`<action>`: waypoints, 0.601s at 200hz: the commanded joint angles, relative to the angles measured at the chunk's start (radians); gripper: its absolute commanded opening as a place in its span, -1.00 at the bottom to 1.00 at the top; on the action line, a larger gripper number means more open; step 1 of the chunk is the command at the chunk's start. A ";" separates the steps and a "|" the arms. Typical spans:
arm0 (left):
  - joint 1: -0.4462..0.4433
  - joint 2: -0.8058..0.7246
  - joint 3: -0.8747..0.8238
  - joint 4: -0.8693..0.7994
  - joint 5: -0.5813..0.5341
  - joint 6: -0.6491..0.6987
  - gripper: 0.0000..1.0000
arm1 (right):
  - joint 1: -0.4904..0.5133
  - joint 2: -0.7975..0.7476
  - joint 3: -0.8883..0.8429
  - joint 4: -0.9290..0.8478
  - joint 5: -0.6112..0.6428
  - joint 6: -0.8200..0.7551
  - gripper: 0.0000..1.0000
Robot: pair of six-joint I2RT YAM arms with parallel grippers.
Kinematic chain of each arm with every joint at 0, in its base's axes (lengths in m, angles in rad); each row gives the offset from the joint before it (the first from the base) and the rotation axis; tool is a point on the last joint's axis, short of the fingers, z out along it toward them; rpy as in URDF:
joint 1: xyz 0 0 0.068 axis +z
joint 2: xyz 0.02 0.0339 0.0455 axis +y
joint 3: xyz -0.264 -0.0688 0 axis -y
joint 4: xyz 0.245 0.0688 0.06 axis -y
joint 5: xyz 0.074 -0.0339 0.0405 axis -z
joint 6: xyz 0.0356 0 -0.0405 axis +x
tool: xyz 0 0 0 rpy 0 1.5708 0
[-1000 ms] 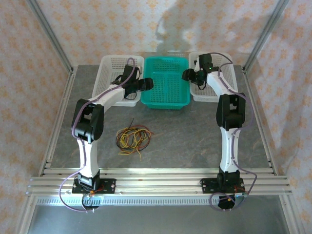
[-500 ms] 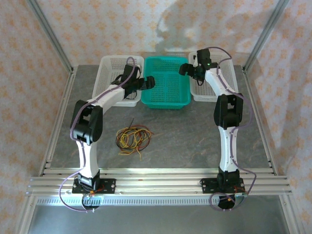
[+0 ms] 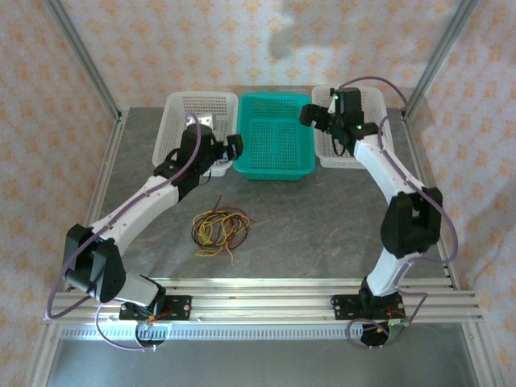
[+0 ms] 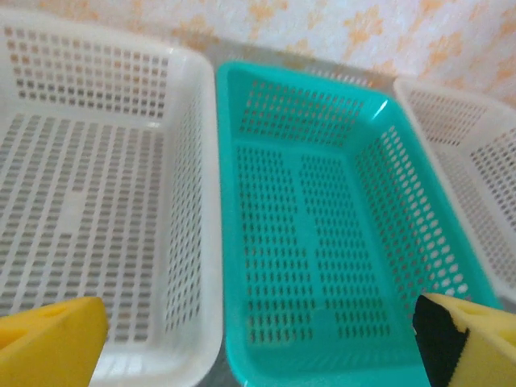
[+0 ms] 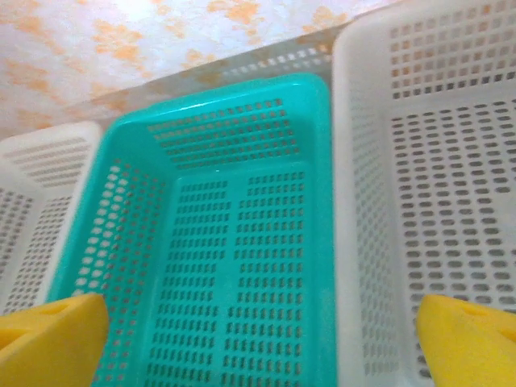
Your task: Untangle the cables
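While the cables (image 3: 220, 230) lay in a loose red, yellow and black tangle on the grey table (image 3: 322, 226), near its front and well apart from both grippers, their separate strands were too fine in the top view to follow one by one. The left gripper (image 3: 233, 147) hung at the near left corner of the teal basket (image 3: 274, 145), beside the left white basket (image 3: 187, 109), dark and hard to read from above; in its wrist view its yellow pads (image 4: 48, 343) were cut off in the two lower corners, spread wide above the baskets. The right gripper (image 3: 310, 116) hovered over the seam between the teal basket and the right white basket (image 5: 435, 161), which the right arm (image 3: 379, 161) partly covered from above; its pads (image 5: 52, 339) were likewise cropped at the lower corners and set wide apart.
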 commanded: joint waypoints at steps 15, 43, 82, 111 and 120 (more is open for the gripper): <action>-0.058 -0.126 -0.161 -0.029 -0.124 -0.064 0.96 | 0.130 -0.155 -0.211 0.135 0.096 0.023 0.96; -0.083 -0.226 -0.281 -0.056 -0.177 -0.162 0.95 | 0.244 -0.269 -0.373 0.191 0.163 0.054 0.95; -0.083 -0.346 -0.432 -0.110 -0.234 -0.272 0.95 | 0.409 -0.380 -0.532 0.243 0.255 0.110 0.94; -0.081 -0.366 -0.517 -0.110 -0.213 -0.321 0.98 | 0.495 -0.449 -0.629 0.324 0.277 0.144 0.95; -0.079 -0.366 -0.541 -0.099 -0.199 -0.342 0.99 | 0.508 -0.464 -0.655 0.350 0.268 0.159 0.95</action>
